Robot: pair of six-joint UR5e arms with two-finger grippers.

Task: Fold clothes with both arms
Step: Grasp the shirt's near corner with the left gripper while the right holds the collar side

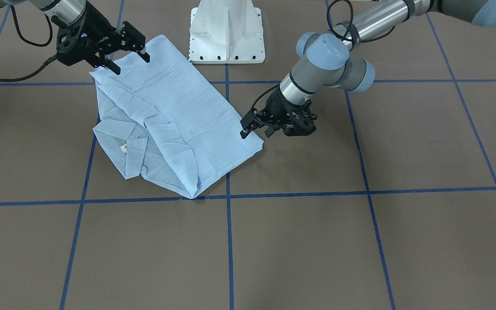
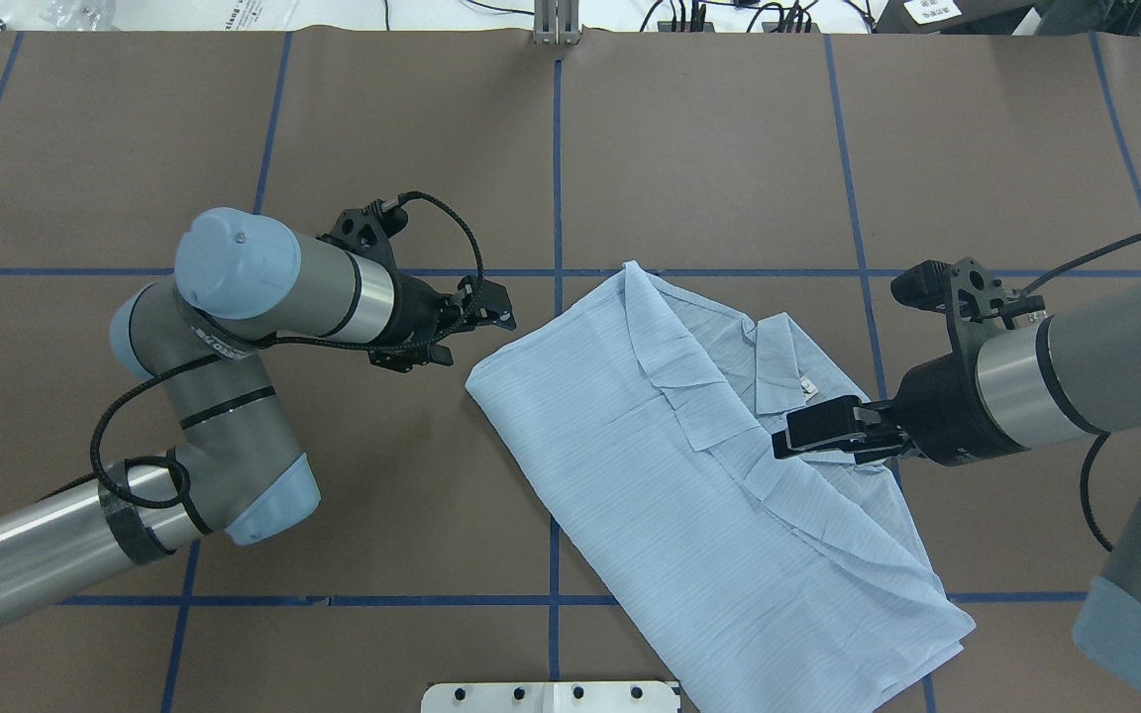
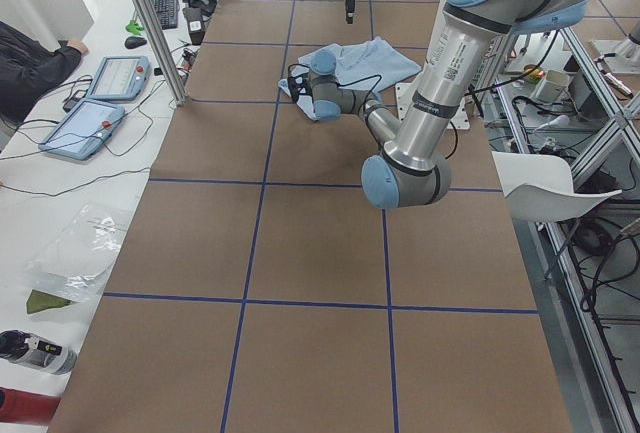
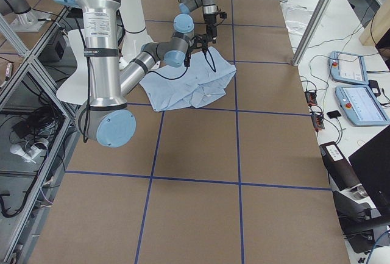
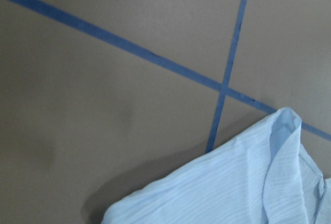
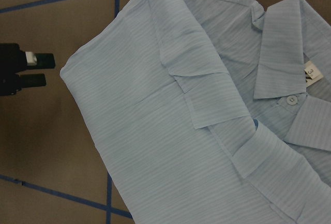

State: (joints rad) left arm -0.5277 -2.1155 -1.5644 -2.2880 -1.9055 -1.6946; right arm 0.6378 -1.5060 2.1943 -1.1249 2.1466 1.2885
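The pale blue striped shirt (image 1: 175,125) lies folded on the brown table, collar and neck label facing up (image 6: 310,74); it also shows in the overhead view (image 2: 689,475). My left gripper (image 1: 255,133) is open and empty, low beside the shirt's folded corner and not touching it; it also shows in the overhead view (image 2: 479,339). My right gripper (image 1: 131,64) is open and empty and hovers above the shirt near its hem side; in the overhead view (image 2: 786,441) it is over the shirt just below the collar. The left wrist view shows only the shirt's corner (image 5: 232,188).
The white pedestal base (image 1: 226,34) stands just behind the shirt. Blue tape lines (image 2: 557,178) cross the table. Tablets (image 3: 105,78) and cables lie on a side bench, where a person's arm (image 3: 30,63) rests.
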